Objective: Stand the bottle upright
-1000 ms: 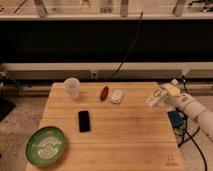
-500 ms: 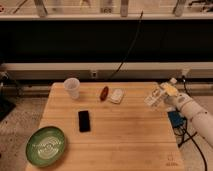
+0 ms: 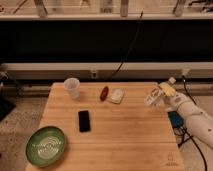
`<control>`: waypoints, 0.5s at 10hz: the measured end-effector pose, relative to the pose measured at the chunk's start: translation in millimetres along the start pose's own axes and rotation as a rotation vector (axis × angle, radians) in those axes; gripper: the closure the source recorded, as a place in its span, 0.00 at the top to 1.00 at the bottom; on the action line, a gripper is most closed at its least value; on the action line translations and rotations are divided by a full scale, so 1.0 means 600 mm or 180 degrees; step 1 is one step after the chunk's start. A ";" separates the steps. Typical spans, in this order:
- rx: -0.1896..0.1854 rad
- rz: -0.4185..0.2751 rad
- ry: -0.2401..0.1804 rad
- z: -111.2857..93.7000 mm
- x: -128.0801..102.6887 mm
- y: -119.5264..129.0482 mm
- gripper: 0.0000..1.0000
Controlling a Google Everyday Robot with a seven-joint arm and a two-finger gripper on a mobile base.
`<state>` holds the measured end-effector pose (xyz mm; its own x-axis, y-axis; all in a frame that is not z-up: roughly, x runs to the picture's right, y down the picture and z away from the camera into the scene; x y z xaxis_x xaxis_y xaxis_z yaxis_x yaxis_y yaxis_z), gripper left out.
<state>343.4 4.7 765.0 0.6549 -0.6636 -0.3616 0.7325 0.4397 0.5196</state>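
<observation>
My whitish gripper (image 3: 155, 97) with yellowish marks is held tilted over the right edge of the wooden table (image 3: 125, 135). It sits well above the tabletop. My white arm (image 3: 195, 117) reaches in from the lower right. The gripper is shut with no bottle in it.
On the table are a white open-topped cup (image 3: 72, 87) at the back left, a red object (image 3: 104, 93), a flat white rounded-square object (image 3: 117, 95), a black phone (image 3: 84, 121) and a green plate (image 3: 46, 145) at the front left. A dark cable (image 3: 127, 50) hangs behind.
The gripper has shifted only very slightly to the left. Nothing else has moved.
</observation>
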 end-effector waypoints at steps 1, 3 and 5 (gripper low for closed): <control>-0.0020 -0.0037 0.0009 0.003 -0.003 -0.003 0.00; -0.0036 -0.0071 -0.0005 0.009 -0.009 -0.006 0.00; -0.0035 -0.0058 -0.0038 0.015 -0.012 -0.007 0.00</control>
<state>333.8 2.2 772.1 0.6393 -0.6786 -0.3617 0.7463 0.4341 0.5046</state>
